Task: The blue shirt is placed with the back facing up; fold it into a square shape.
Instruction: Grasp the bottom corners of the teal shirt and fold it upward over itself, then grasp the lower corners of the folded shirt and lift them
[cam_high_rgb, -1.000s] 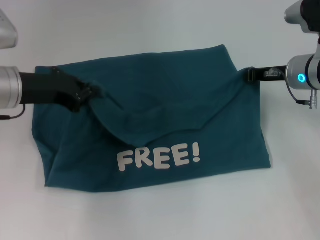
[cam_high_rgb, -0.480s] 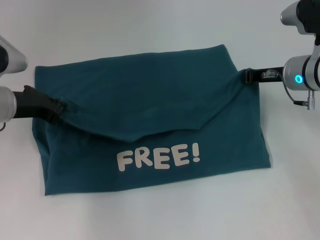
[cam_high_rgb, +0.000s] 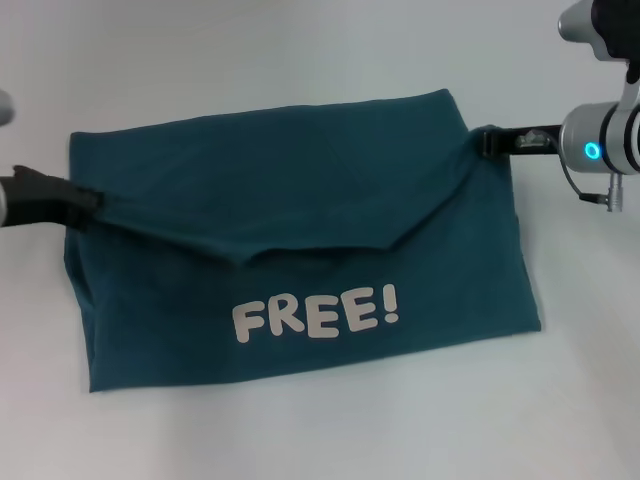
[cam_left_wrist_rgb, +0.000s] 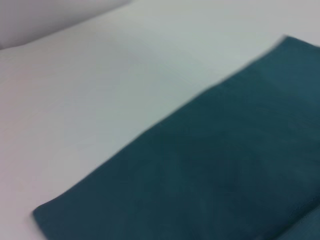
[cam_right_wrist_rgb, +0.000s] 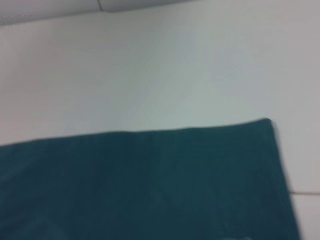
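White worktop (cam_high_rgb: 300, 60) is filling every view, plain and matte, with a seam line showing near its far edge in the right wrist view. Lying across its middle is the blue shirt (cam_high_rgb: 300, 200), a dark teal rectangle with its upper layer folded down into a shallow point over pale "FREE!" lettering (cam_high_rgb: 316, 312). The cloth is sitting mostly flat, with slight creases running toward both side edges. At the shirt's left edge, the left gripper (cam_high_rgb: 88, 197) is pinching the fold. At the shirt's upper right edge, the right gripper (cam_high_rgb: 487, 142) is meeting the cloth; whether its fingers are apart or together, I cannot tell.
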